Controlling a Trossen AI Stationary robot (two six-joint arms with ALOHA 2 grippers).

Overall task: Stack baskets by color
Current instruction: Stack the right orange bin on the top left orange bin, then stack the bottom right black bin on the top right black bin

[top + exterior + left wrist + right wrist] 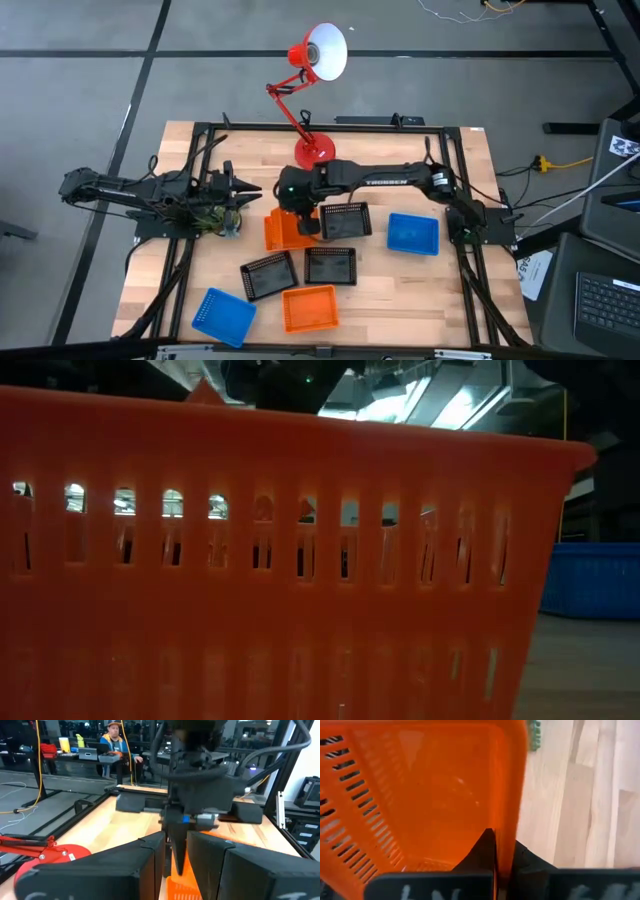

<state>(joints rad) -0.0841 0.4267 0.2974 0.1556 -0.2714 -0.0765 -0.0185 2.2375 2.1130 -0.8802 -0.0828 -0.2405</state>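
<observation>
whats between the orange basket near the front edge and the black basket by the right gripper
Another black basket lies between the front orange basket and the black basket beside the right gripper; the high view shows it.

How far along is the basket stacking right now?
No finished stack shows. The right gripper is shut on the wall of an orange basket. Another orange basket, two blue baskets and three black baskets lie apart. The left gripper waits at the left edge.
</observation>
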